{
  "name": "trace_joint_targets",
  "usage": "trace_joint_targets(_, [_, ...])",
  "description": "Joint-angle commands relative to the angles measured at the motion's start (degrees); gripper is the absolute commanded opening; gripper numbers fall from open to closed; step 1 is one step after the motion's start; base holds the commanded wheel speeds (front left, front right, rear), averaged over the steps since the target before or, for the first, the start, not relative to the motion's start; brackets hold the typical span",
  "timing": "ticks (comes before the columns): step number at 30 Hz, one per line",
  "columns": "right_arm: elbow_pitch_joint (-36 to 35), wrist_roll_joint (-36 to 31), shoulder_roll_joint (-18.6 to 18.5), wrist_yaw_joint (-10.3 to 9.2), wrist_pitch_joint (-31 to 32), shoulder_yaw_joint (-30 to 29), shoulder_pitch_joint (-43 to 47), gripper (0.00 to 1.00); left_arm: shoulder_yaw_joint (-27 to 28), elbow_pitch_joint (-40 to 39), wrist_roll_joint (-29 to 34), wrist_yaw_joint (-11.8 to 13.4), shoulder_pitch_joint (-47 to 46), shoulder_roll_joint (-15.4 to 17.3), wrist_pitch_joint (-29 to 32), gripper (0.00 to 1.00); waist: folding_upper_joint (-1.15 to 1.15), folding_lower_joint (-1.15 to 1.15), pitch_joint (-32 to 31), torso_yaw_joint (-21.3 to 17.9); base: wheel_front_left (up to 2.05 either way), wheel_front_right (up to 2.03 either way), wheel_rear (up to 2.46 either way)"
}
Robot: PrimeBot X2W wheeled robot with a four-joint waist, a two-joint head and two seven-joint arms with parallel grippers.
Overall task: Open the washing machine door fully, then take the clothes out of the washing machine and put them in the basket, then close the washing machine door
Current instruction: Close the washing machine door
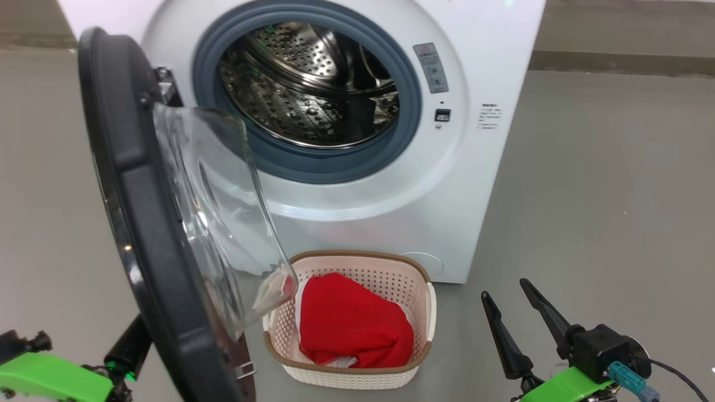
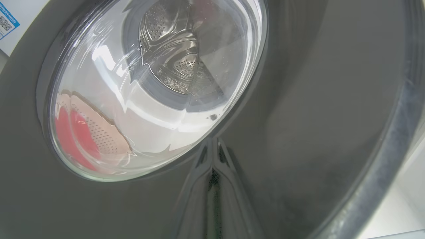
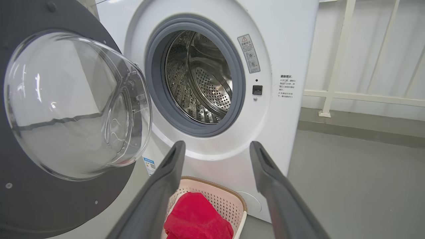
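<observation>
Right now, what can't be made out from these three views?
- Left wrist view: whether the shut left tool touches the washing machine door, too close to judge.
- Head view: the door covers the basket's left corner and that tool's fingers.
- Head, right wrist views: the gasket hides the drum's front floor; the warning label's print is too small.

Glossy black door rim [image 1: 120,184], clear glass bowl; perforated shiny steel drum [image 1: 313,84]; perforated plastic basket [image 1: 357,379]; red cloth [image 1: 352,326].
</observation>
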Motion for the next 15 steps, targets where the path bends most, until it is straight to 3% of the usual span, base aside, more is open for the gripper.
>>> trace_joint_targets(1, [-1.16, 0.16, -0.05, 0.39, -0.37, 1.4, -2.37, 1.0, 0.2, -2.1, -0.69, -0.12, -0.82, 0.55, -0.09, 0.0, 0.0, 0.0, 0.27, -0.97, 0.0, 0.0, 0.0])
trace_joint_targets(15, [-0.89, 0.13, -0.05, 0.39, -0.37, 1.32, -2.82, 1.0, -8.15, -0.65, -6.26, -2.02, -0.09, 0.55, -3.84, 0.0, 0.0, 0.0, 0.58, -4.48, 0.0, 0.0, 0.0])
